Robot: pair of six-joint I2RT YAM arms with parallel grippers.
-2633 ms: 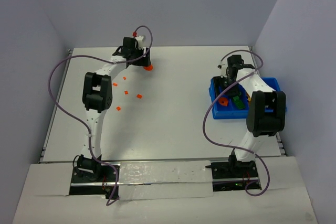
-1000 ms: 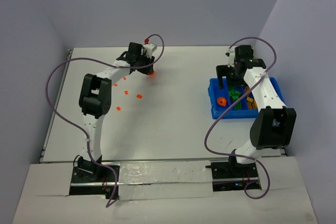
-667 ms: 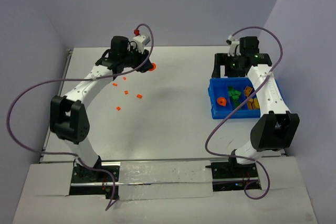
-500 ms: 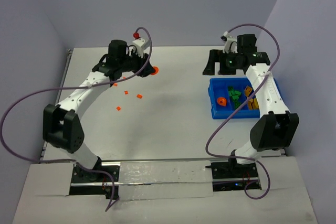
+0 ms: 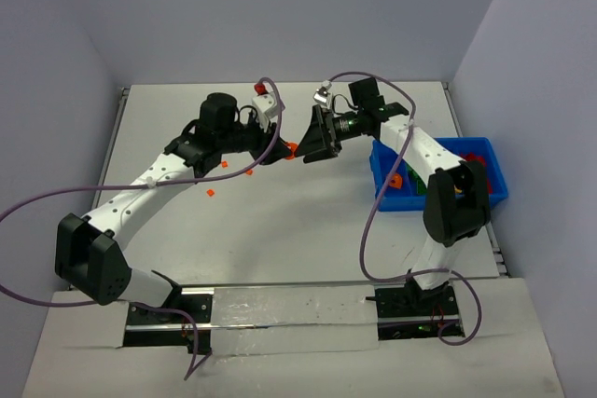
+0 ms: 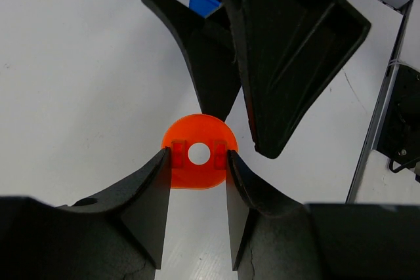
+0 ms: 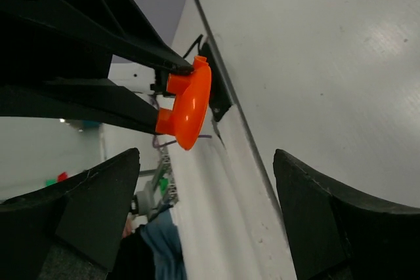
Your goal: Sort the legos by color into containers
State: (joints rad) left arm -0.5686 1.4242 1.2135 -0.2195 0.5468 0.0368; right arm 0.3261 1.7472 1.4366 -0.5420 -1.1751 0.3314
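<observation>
Left gripper (image 5: 283, 149) is pinching a round orange lego (image 6: 199, 153) with a hole in its middle, out around mid-table. Right gripper (image 5: 314, 139) sits just beside it, facing it, fingers spread wide and not touching the piece. The blue bin (image 5: 497, 185) is well off to the right. A few small orange bricks lie loose on the table (image 5: 298, 230).

White left arm (image 5: 140, 195) stretched inward, black left gripper (image 6: 197, 157) pinching a round orange plastic lego (image 6: 191, 130), white right arm (image 5: 417, 144) reaching across, black right gripper (image 5: 315, 136) spread wide, nearly tip-to-tip.
</observation>
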